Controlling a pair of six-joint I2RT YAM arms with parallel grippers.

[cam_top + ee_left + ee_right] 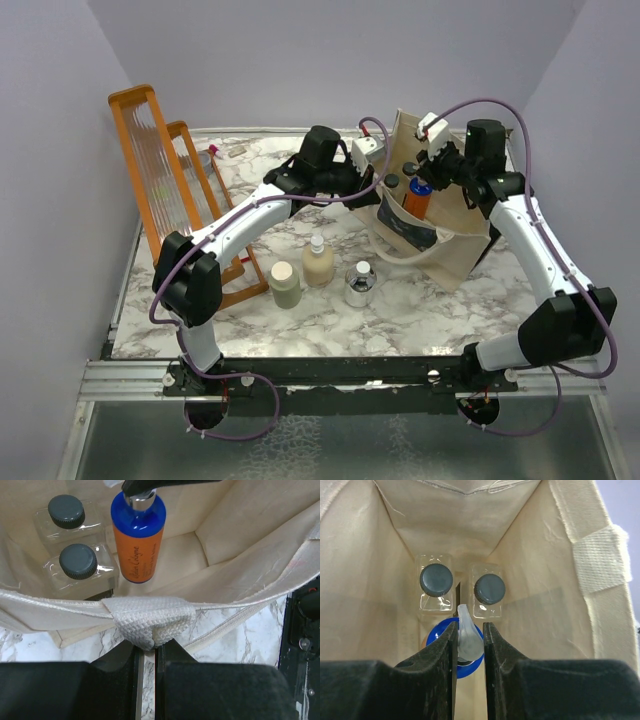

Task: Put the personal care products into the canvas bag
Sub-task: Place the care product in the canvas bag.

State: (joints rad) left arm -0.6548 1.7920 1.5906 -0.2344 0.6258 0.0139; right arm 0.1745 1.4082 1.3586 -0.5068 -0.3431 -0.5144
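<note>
Left end effector (145, 649): closed tight on the woven handle strap (150, 619) where it is stitched to the near rim of the canvas bag (452, 252), with the webbing bunched between the two fingers.
Right end effector (470, 631): narrowed onto the pale translucent top of the orange bottle (138, 537), with one finger on each side, gripping it from above.
Orange bottle: upright inside the mouth of the bag, blue shoulder uppermost and orange body below. Whether its base rests on the bag floor cannot be told.
Clear bottles: two with dark caps (436, 580) (489, 589) stand side by side inside the bag, just beyond the orange bottle and close to the bag wall.
Canvas bag: stands open on the far right of the marble worktop (420, 310), its dark patterned panel facing the arms.
Olive-grey bottle (284, 283): upright on the worktop, outside the bag and to its left.
Beige pump bottle (318, 262): upright, just beside the olive-grey one.
Squat silvery bottle (360, 285): on the worktop between the beige bottle and the bag, apart from both.
Orange wooden rack (160, 185): at the far left edge of the worktop, well apart from the bag.
</note>
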